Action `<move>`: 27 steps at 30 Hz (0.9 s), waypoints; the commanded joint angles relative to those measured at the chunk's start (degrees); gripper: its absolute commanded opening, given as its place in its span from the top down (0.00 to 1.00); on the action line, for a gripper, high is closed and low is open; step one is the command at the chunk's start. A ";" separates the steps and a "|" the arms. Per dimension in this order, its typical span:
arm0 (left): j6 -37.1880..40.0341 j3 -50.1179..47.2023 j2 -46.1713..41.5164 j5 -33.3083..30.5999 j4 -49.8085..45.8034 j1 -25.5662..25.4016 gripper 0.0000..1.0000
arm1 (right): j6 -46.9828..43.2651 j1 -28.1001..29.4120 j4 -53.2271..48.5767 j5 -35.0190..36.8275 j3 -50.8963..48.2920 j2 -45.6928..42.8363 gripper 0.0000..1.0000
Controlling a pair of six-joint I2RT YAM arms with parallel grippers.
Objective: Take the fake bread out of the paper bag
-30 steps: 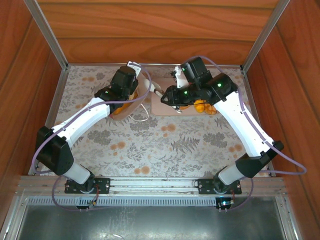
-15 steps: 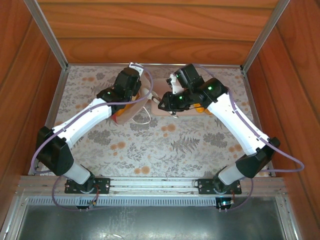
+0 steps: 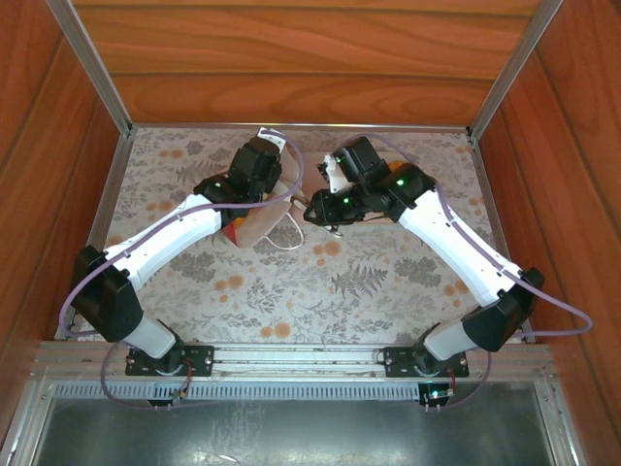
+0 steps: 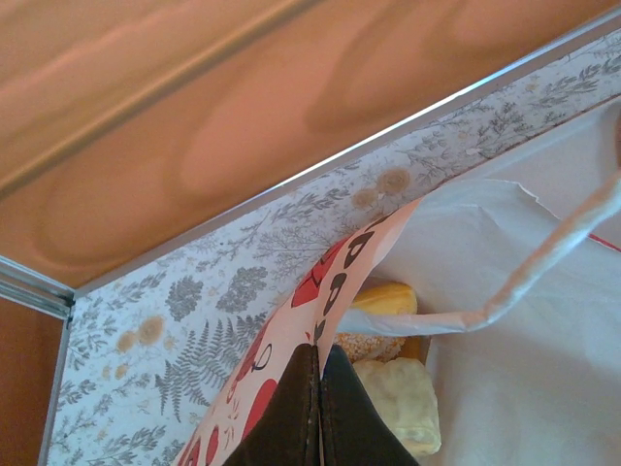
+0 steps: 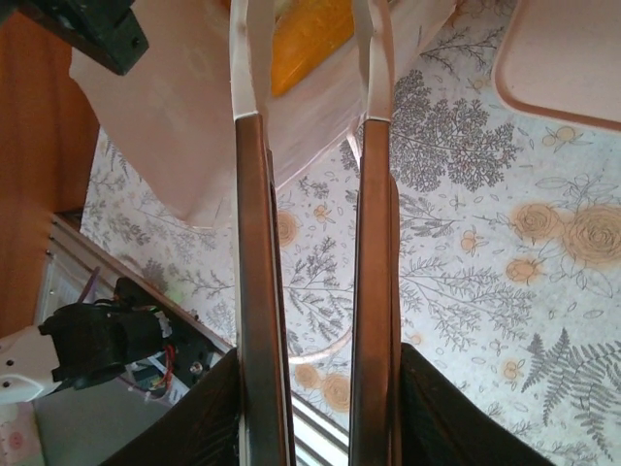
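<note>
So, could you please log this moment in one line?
left gripper: shut on white-and-red paper bag; right gripper: holding metal tongs; orange fake bread: in bag

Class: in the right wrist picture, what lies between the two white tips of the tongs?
In the right wrist view, an orange piece of bread in the mouth of the paper bag shows between the tips of the tongs.

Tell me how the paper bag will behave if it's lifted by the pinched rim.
Probably floppy: the paper bag wall creases and sags where the left gripper pinches its rim. Likely light, yet bottom-heavy, since the fake bread lies inside. It may tear if the metal tongs snag the thin paper.
</note>
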 commanded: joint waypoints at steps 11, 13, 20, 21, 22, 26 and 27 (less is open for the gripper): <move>-1.85 -0.37 -1.80 -0.75 -0.48 -0.76 1.00 | -4.91 0.70 6.02 3.40 1.61 7.64 0.52; -1.83 -0.38 -1.88 -0.68 -0.53 -0.90 1.00 | -5.21 0.72 5.57 3.32 2.66 9.25 0.51; -1.64 -0.20 -1.68 -0.56 -0.64 -0.87 1.00 | -5.37 0.70 5.64 3.28 4.95 13.52 0.50; -1.64 -0.20 -1.59 -0.56 -0.61 -0.92 1.00 | -5.35 0.70 5.65 3.24 5.40 14.02 0.50; -1.59 -0.11 -1.63 -0.56 -0.62 -0.85 1.00 | -5.45 0.70 5.74 3.10 5.76 14.50 0.50; -1.52 -0.08 -1.68 -0.23 -0.65 -0.86 1.00 | -5.49 0.70 5.83 2.83 7.05 16.19 0.50; -1.57 -0.11 -1.77 -0.21 -0.63 -0.86 1.00 | -5.47 0.70 6.04 2.73 7.23 16.47 0.50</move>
